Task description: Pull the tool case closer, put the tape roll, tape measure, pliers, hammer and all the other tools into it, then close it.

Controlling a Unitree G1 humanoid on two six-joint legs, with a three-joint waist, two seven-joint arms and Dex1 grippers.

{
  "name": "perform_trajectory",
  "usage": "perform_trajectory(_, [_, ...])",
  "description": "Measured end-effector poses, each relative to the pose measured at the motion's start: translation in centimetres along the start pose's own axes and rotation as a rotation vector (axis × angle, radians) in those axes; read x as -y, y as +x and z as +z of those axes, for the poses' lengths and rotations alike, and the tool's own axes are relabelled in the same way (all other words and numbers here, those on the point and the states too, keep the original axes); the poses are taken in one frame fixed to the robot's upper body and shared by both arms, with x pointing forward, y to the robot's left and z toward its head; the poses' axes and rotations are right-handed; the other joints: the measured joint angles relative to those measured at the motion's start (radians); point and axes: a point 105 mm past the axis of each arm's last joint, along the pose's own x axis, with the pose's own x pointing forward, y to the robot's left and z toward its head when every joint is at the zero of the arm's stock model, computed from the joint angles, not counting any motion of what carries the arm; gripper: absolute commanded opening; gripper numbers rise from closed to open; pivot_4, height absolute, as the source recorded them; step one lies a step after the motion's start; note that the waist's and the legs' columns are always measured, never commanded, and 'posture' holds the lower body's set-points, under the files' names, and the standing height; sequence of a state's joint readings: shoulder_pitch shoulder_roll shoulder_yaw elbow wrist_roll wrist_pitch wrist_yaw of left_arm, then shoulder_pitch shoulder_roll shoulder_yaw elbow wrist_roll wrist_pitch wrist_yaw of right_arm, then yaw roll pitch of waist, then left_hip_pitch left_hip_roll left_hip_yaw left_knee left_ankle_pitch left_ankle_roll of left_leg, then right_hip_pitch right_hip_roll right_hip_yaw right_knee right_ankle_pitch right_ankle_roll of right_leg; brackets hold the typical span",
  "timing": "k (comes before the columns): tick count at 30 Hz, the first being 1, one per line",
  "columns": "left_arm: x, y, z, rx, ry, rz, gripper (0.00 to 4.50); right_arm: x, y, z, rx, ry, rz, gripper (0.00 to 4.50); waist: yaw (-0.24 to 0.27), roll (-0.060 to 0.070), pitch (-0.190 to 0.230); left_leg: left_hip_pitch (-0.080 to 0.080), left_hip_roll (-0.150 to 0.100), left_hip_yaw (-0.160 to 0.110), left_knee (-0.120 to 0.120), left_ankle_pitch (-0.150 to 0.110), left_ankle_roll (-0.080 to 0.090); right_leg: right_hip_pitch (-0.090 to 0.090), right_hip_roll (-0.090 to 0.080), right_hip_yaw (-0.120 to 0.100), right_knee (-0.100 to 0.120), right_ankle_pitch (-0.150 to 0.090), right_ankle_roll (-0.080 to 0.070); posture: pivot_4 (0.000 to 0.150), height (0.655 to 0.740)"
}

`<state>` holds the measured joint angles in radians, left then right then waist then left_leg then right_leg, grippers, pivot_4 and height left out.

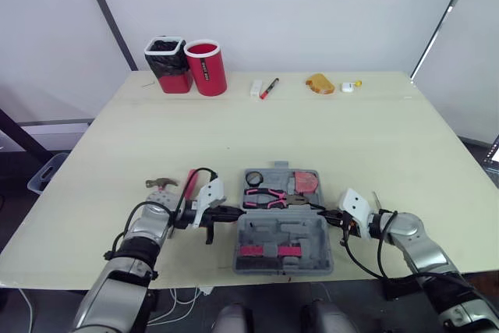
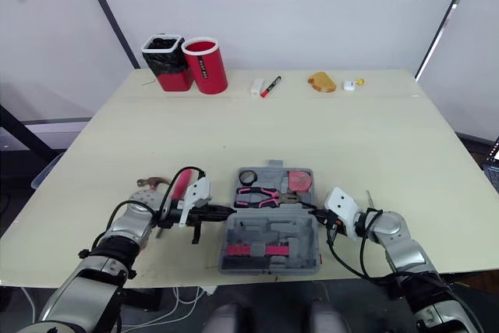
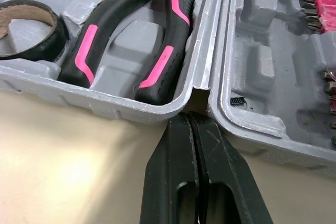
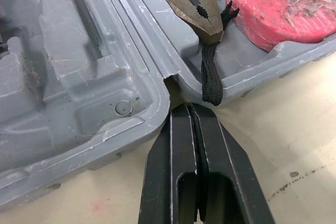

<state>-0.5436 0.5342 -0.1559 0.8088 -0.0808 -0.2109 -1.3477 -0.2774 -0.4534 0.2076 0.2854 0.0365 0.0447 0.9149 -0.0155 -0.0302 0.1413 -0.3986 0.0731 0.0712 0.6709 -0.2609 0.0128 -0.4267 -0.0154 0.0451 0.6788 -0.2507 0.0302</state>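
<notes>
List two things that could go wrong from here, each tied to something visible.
1. The hammer lies on the table outside the tool case; closing the case now would leave it out.
2. A black strap hangs over the case rim and may get pinched when the halves fold together.

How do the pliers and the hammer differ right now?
The pliers lie seated in the open tool case's far half; the hammer lies outside it on the table, to its left. The pliers show fully; the hammer is partly hidden behind the left gripper. Both have pink grips.
</notes>
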Motion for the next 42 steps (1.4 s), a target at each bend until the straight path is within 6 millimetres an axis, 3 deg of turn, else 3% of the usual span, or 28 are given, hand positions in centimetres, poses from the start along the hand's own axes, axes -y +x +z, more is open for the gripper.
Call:
perform_trajectory(11, [-0.4,0.4,0.3,0.004,-0.003,0.009,0.04,0.9,0.4,0.2,0.004,0.001,-0.034,0.00,0.002,0.000,0.000,0.000,0.000,0.000,0.000,0.000,0.000,0.000,0.000,0.000,0.000,0.000,0.000,0.150,0.7400])
perform_trajectory(42, [-1.1,0.3,0.3,-0.006,0.021,0.030,0.04,1.0,0.7,0.4,0.010,0.001,-0.044,0.00,0.000,0.000,0.000,0.000,0.000,0.000,0.000,0.000,0.000,0.000,0.000,0.000,0.000,0.000,0.000,0.150,0.7400])
